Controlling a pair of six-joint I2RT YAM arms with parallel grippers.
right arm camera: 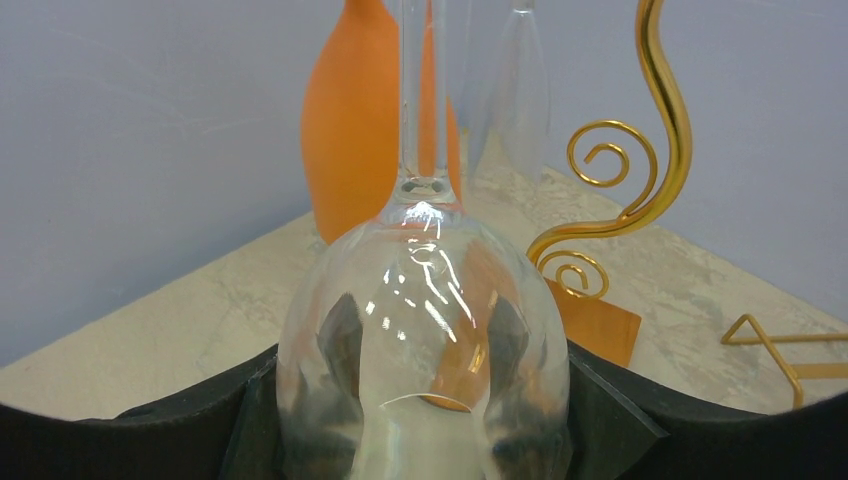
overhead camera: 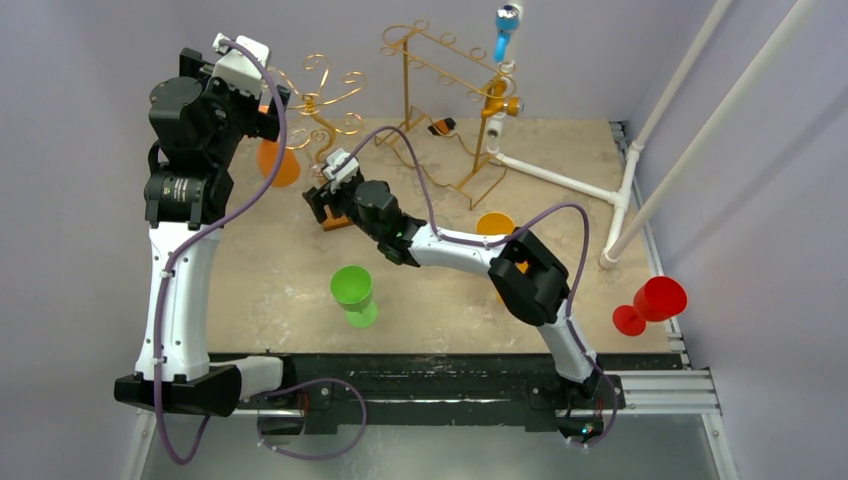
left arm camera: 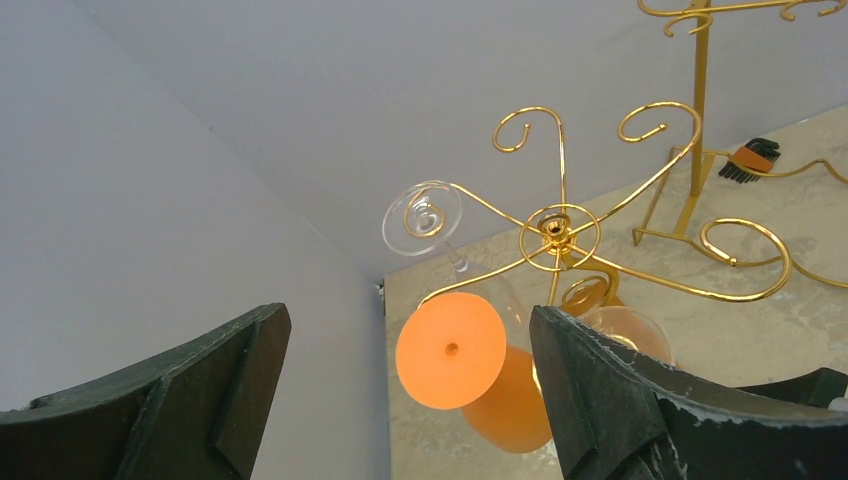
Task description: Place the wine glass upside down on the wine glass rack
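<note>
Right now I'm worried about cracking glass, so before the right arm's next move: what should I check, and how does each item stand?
1. The clear wine glass is upside down with its stem pointing up: ok.
2. The right hand has a finger on each side of the bowl: ok.
3. Glass foot hooked on the gold rack: cannot tell, because the stem runs out of the top of the right wrist view.
4. The left hand is open and empty: ok.
5. Gap to the hanging orange glass just behind: cannot tell.
</note>
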